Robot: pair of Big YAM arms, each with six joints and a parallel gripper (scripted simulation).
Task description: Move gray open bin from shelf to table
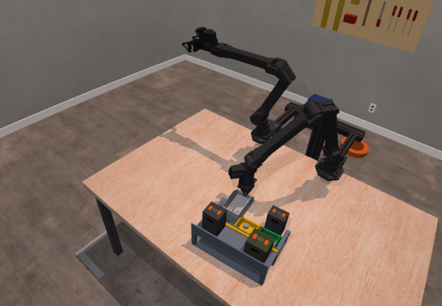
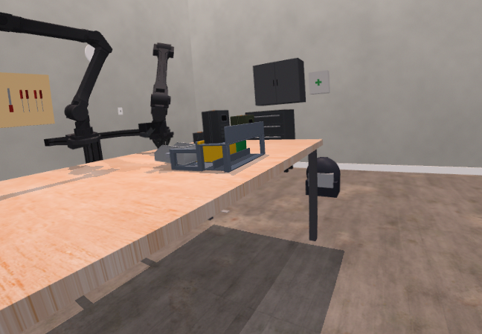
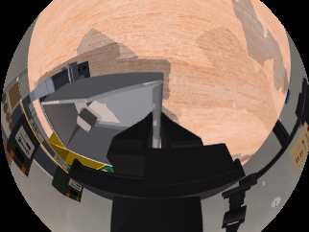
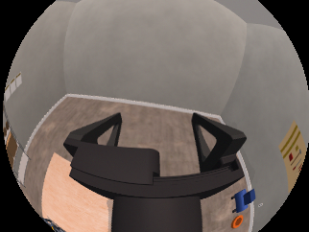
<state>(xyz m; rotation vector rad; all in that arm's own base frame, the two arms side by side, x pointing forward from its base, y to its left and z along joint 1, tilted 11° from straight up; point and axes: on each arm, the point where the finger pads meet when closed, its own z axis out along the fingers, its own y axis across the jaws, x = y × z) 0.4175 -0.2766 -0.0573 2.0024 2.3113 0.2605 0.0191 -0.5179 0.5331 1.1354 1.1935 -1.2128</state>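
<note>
The left gripper [image 1: 245, 192] [image 2: 163, 144] [image 3: 157, 118] had the gray bin [image 1: 236, 206] [image 2: 162, 155] [image 3: 115, 87] pinched by its wall, tilted beside the shelf [image 1: 228, 257] [image 2: 244, 132], low centre in the top view. The right gripper [image 1: 187, 47] [image 4: 156, 116], upper left there, gaped open.

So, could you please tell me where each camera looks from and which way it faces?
Top: high above the table, looking obliquely down; shows both arms.
Exterior: low beside the table, looking across it; shows the left gripper, but not the right gripper.
Left wrist: facing down past its fingers, shut on the gray bin.
Right wrist: facing wall and floor past its open fingers.
Top and exterior share the bin and both arms.
</note>
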